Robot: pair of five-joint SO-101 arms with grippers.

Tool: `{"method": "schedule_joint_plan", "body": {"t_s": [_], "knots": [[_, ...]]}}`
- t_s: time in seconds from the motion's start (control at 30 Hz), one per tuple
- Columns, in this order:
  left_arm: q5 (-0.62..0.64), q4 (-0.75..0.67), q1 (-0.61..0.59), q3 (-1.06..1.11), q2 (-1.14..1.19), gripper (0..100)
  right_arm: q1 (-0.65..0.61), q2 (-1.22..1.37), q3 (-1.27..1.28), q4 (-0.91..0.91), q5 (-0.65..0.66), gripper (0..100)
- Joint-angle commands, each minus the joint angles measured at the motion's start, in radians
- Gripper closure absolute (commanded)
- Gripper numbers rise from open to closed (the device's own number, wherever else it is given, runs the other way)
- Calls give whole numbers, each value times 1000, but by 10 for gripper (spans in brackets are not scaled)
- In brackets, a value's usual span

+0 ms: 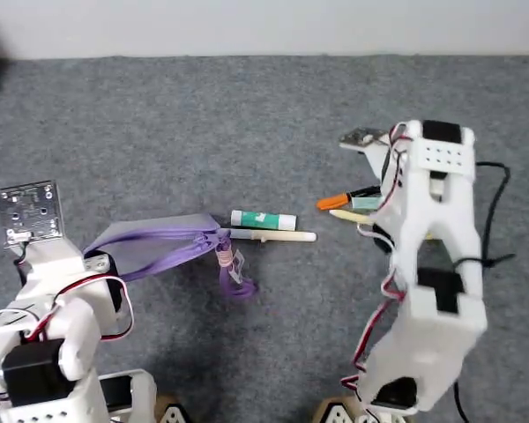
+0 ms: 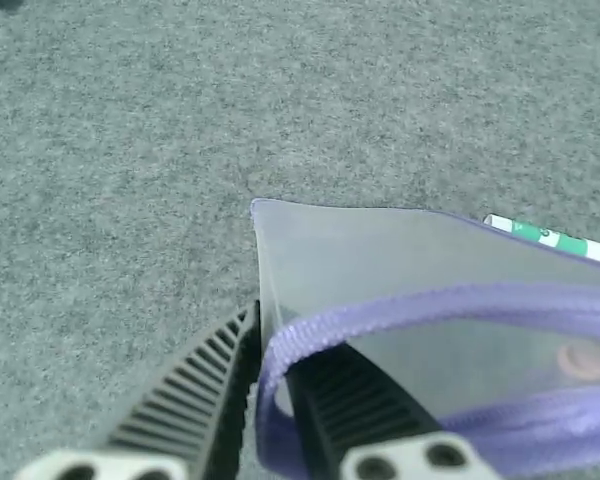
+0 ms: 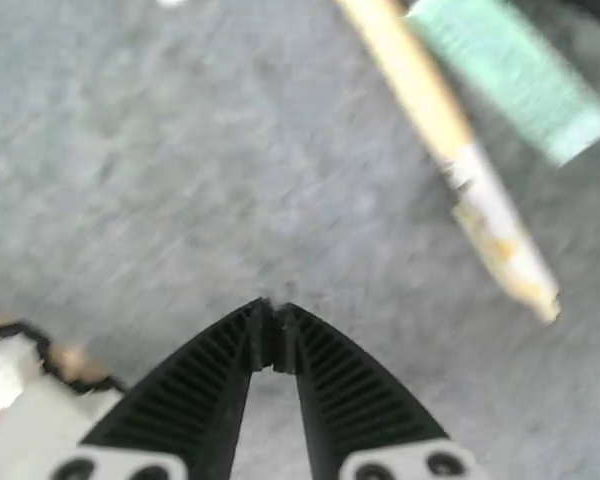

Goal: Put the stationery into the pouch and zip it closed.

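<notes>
While my left gripper (image 2: 270,338) is clamped tight on one corner of the translucent lavender pouch with the purple zip (image 2: 380,270), its black ribbed fingers (image 2: 195,395) sit on either side of the thin plastic wall with only that wall between them. From the high view the pouch (image 1: 150,240) lies on the grey felt-like table surface (image 1: 247,115), stretching from my left arm towards the middle, with its purple zip tape bunched at the far end and a loop of purple cord (image 1: 236,278) trailing just beside it. A white pen-like stick (image 1: 271,235) lies with one end at that bunched mouth of the pouch; whether it is partly inside I cannot tell. Just beyond it, nearly parallel and close alongside, lies a green-and-white cylindrical glue stick (image 1: 263,219). My right gripper (image 3: 273,338) is fully closed, its black tips pressed together with nothing between them, hanging above bare table. Near it lie a cream-coloured pencil (image 3: 435,135) and a pale teal bar-shaped item (image 3: 500,75), side by side; both are blurred. In the high view these sit next to my white right arm (image 1: 432,264), together with an orange marker (image 1: 333,202), well apart from the pouch.
</notes>
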Motion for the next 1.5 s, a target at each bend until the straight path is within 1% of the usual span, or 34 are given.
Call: {"method": "schedule_joint_plan", "body": {"t_s": [0.0,0.1,0.23,0.3,0.43,0.6,0.7,0.87,1.0,1.23,1.47], "knots": [[12,-21,-2,-8,12,988,-21,-183,115,-4,11,989],[12,-21,-2,-7,12,988,-35,-203,146,-105,9,967],[12,-21,0,-7,12,988,-81,-160,144,-220,9,832],[12,-21,0,-7,12,988,-102,-119,143,-257,9,804],[12,-21,0,-7,12,988,-104,-22,143,-349,9,826],[12,-21,0,-7,12,988,-93,70,133,-418,9,831],[12,-21,0,-7,12,988,-82,70,84,-400,9,831],[12,-20,0,-7,12,988,-64,79,-66,-289,11,830],[12,-20,0,-7,12,988,-58,91,-84,-308,12,830],[12,-20,0,-7,12,988,-56,260,-91,-374,14,831],[12,-21,0,-7,12,988,-73,321,-87,-369,11,832]]}}
